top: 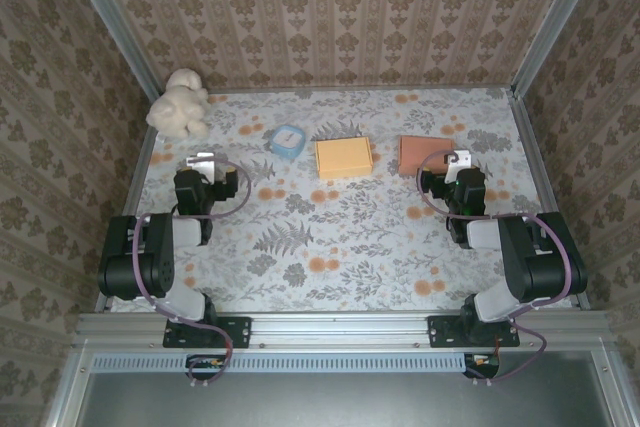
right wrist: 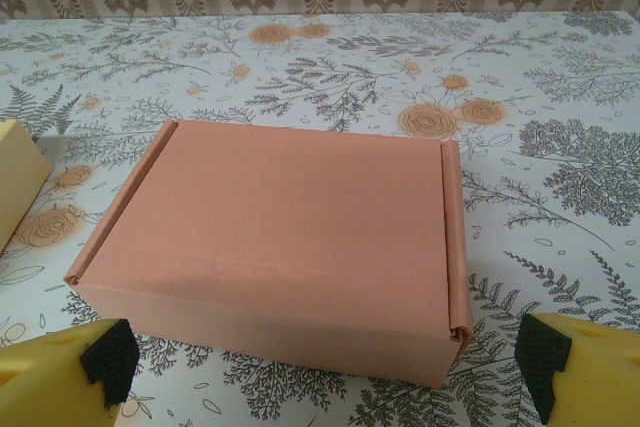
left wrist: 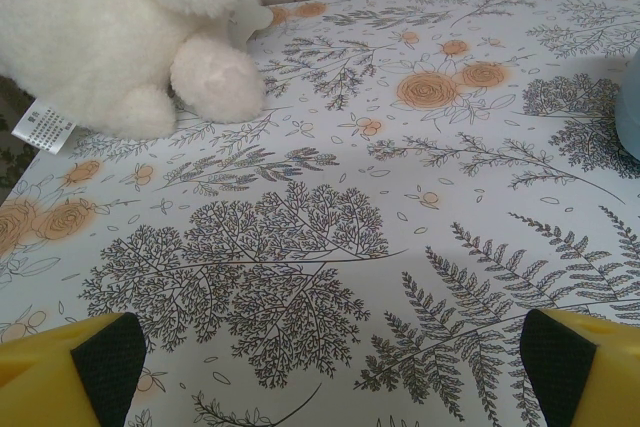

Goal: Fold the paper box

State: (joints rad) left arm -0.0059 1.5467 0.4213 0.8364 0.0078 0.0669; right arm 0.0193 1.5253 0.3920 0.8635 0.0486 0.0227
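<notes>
A salmon-pink paper box (top: 422, 152) lies closed on the flowered table at the back right, and a yellow paper box (top: 344, 157) lies closed at the back centre. My right gripper (top: 456, 160) hovers at the pink box's near right corner. In the right wrist view the pink box (right wrist: 290, 237) sits just ahead of the open right gripper (right wrist: 325, 362), with nothing between the yellow fingers (right wrist: 60, 372). The yellow box's corner (right wrist: 15, 182) shows at the left edge. My left gripper (top: 204, 160) stands open over bare tablecloth (left wrist: 330, 367), holding nothing.
A white plush toy (top: 178, 102) sits at the back left corner, close ahead of the left gripper (left wrist: 130, 27). A light-blue round object (top: 288, 140) lies between the plush and the yellow box. Patterned walls (top: 350, 7) enclose the table on three sides.
</notes>
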